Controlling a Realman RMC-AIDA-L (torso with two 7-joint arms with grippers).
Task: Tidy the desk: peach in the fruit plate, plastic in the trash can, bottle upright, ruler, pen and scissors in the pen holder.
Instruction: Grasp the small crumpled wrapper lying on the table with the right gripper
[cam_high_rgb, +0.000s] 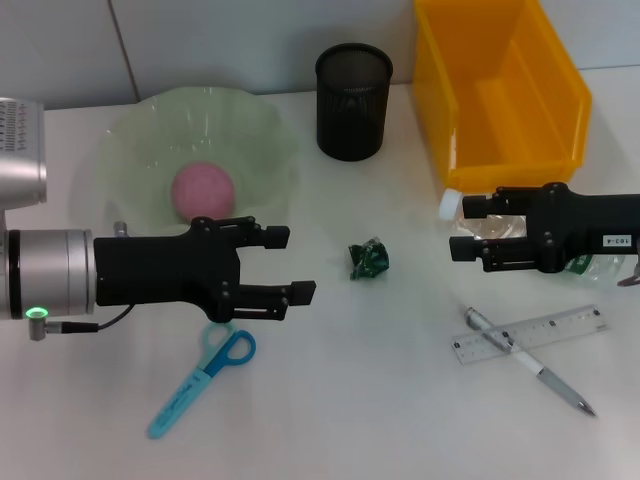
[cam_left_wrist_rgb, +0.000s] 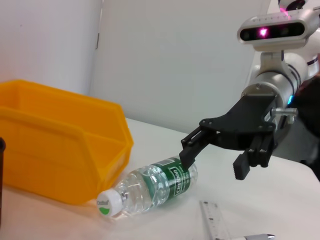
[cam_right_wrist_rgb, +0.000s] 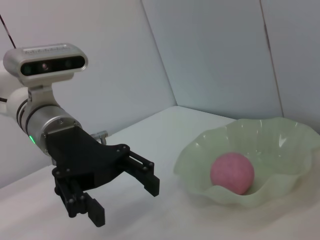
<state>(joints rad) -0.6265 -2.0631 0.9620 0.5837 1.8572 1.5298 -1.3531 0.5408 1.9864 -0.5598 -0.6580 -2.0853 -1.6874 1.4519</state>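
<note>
The pink peach (cam_high_rgb: 203, 192) already sits in the pale green fruit plate (cam_high_rgb: 250, 125) at the surface's ten o'clock. The left tool (cam_high_rgb: 296, 265) hangs just in front of the plate, at six o'clock from the peach, its fingers spread and holding nothing. The blue scissors (cam_high_rgb: 203, 381) lie flat directly under it, toward seven o'clock.

The right tool (cam_high_rgb: 460, 228) hovers at three o'clock, fingers parted, above the clear bottle (cam_left_wrist_rgb: 150, 187), which lies on its side with its white cap pointing toward the black mesh pen holder (cam_high_rgb: 353, 100); no grip is closed on it. The yellow trash can (cam_high_rgb: 500, 90) stands at twelve o'clock from this tool.

The crumpled green plastic (cam_high_rgb: 368, 259) lies between the two tools. The ruler (cam_high_rgb: 530, 334) and pen (cam_high_rgb: 525, 358) lie crossed at six o'clock from the right tool.
</note>
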